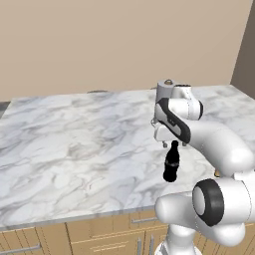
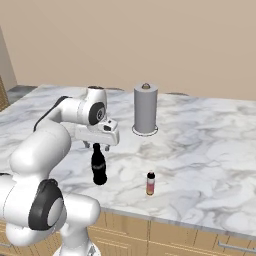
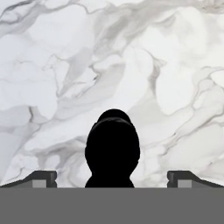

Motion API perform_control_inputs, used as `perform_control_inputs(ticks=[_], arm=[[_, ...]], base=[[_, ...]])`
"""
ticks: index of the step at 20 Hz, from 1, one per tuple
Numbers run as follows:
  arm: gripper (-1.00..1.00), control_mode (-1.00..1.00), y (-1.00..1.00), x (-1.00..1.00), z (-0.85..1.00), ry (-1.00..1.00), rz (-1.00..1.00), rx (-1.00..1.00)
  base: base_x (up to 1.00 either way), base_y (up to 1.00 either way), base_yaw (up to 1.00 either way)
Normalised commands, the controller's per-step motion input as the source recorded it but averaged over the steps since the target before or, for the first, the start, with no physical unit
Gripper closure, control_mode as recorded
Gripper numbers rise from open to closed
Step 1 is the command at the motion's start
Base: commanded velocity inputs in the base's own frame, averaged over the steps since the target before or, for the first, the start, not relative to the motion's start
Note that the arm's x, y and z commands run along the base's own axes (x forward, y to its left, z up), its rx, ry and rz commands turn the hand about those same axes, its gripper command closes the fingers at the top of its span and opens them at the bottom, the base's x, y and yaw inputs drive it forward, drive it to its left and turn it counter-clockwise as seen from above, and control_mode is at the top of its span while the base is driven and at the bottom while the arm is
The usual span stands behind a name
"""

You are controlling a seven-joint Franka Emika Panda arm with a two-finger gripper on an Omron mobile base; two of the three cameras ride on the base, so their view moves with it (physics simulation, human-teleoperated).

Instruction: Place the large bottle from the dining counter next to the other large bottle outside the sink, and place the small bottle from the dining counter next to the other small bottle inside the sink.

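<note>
1. The large bottle (image 2: 99,169) is stood upright near the front edge of the worktop (image 2: 200,150), right under the pincer (image 3: 112,178).
2. Pincer is spread wide, nothing gripped.
3. Could easily get tipped if the narrow neck is clipped on descent.
4. The small bottle (image 2: 150,183) nearby might get knocked.

The white-and-grey veined marble tabletop (image 2: 210,150) over light wood cabinets (image 2: 190,237) is seen to carry the upright large bottle (image 2: 99,167) near its front edge, the small bottle (image 2: 150,183) some way to one side of it, and a grey cylindrical holder (image 2: 145,109) set farther back.
</note>
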Motion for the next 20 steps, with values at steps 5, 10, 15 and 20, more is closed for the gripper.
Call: perform_control_inputs(ticks=[5, 10, 15, 20], arm=[[-1.0, -1.0, 0.0, 0.0, -0.05, 0.0, 0.0, 0.0], [-1.0, -1.0, 0.0, -0.02, -0.1, 0.0, 0.0, 0.0], [-1.0, -1.0, 0.0, 0.0, 0.0, 0.0, 0.0, 0.0], [1.0, -1.0, 0.0, 0.0, 0.0, 0.0, 0.0, 0.0]], base=[[0.0, 0.0, 0.0], [0.0, 0.0, 0.0], [0.0, 0.0, 0.0], [0.0, 0.0, 0.0]])
